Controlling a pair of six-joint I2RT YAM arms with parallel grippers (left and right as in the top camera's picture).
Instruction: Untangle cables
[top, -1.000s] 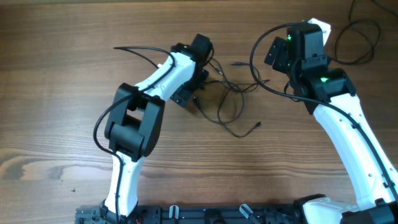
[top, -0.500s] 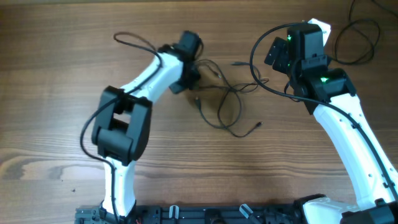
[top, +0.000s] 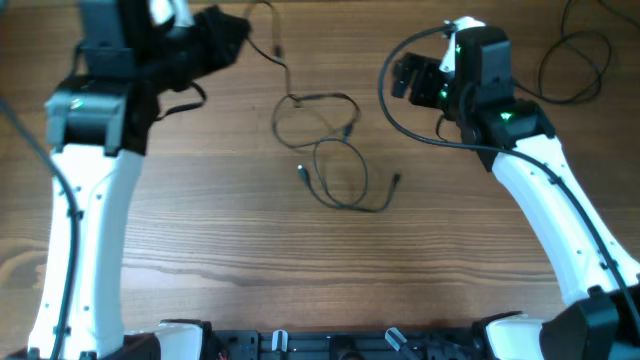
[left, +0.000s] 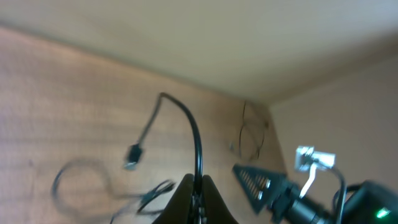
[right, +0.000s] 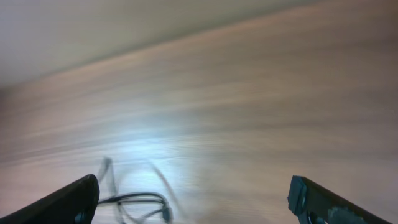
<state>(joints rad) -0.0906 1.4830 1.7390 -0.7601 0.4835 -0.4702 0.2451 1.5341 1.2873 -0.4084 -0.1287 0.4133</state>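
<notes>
The left gripper (left: 196, 186) is pinched shut on a thin black cable (left: 198, 146), which arches up from its fingers and ends in a small plug (left: 132, 155), apparently off the table, though the view is blurred. Beyond it, the remaining cables (top: 330, 150) lie in loose overlapping loops mid-table (top: 450, 270). The right gripper (right: 194, 196) hovers just right of the loops, jaws wide apart and holding nothing.
</notes>
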